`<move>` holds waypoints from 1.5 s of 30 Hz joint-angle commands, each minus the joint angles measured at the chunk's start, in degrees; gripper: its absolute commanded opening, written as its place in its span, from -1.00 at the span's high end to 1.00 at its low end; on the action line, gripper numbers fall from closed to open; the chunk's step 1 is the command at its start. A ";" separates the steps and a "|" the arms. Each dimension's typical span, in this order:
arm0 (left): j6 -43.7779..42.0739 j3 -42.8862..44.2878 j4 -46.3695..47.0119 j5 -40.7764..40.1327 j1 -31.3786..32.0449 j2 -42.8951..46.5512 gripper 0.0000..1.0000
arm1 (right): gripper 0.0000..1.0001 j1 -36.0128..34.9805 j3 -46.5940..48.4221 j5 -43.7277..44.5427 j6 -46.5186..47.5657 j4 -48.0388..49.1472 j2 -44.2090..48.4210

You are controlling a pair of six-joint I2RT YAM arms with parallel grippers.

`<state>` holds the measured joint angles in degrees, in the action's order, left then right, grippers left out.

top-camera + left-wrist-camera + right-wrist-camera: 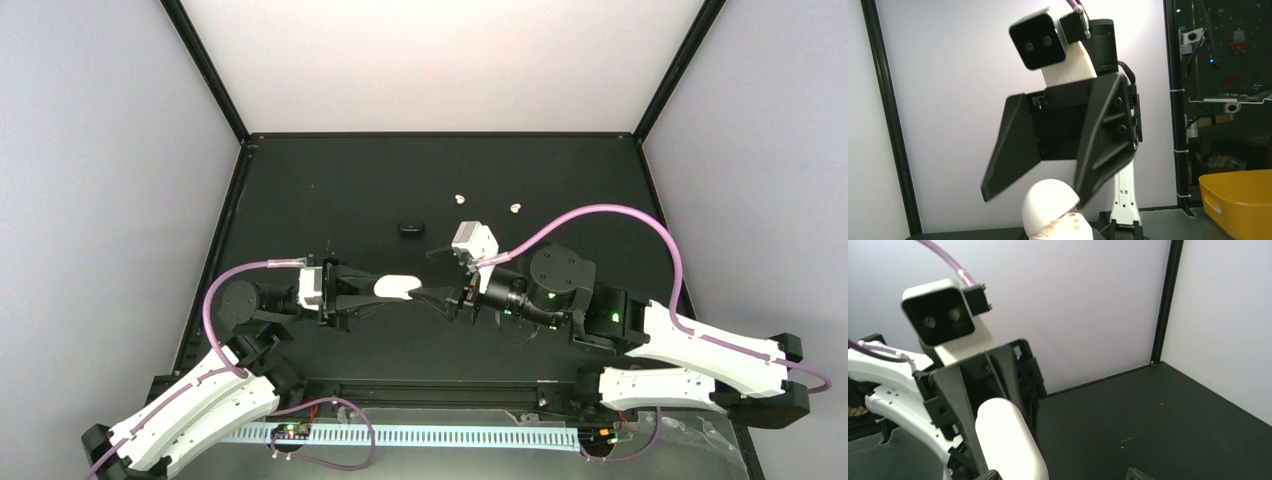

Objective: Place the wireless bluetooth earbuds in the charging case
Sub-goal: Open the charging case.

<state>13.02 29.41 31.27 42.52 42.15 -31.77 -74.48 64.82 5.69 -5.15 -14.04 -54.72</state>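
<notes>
My left gripper (pixel 390 290) is shut on a white charging case (pixel 400 286) and holds it above the black table. In the left wrist view the case (pixel 1050 207) has its lid partly raised, and pale wells show under it. My right gripper (pixel 432 296) is open and faces the case. Its fingers (pixel 1103 145) straddle the lid, and one tip is at the lid's edge. In the right wrist view the case (pixel 1008 440) sits between the left fingers (pixel 955 405). Two white earbuds (pixel 460 199) (pixel 515 208) lie apart on the far table. No black earbuds are discernible.
A small black oval thing (pixel 410 229) lies on the table beyond the grippers; I cannot tell what it is. White walls and black frame posts (pixel 205 70) close the cell. A yellow bin (pixel 1243 200) stands outside it.
</notes>
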 commanded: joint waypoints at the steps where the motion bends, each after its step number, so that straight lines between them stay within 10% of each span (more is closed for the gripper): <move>1: -1.11 -0.50 -0.30 1.54 0.92 -0.27 0.97 | -0.32 0.92 0.28 4.15 -0.82 3.96 1.06; 24: 14.04 -5.05 10.05 -6.43 2.48 -0.59 0.97 | -0.32 1.27 0.27 7.64 -1.95 1.17 -0.44; 35: 13.16 -5.33 8.39 -7.09 2.59 0.13 0.97 | -0.37 1.28 1.20 -7.82 -0.37 1.47 -0.63; 45: 12.03 -4.71 8.05 -2.78 2.72 0.91 0.97 | -0.09 1.36 2.75 -4.08 -0.50 -0.01 -2.97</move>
<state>25.69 24.05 37.36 36.99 44.38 -31.83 -73.47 66.02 1.15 -6.15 -13.93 -58.17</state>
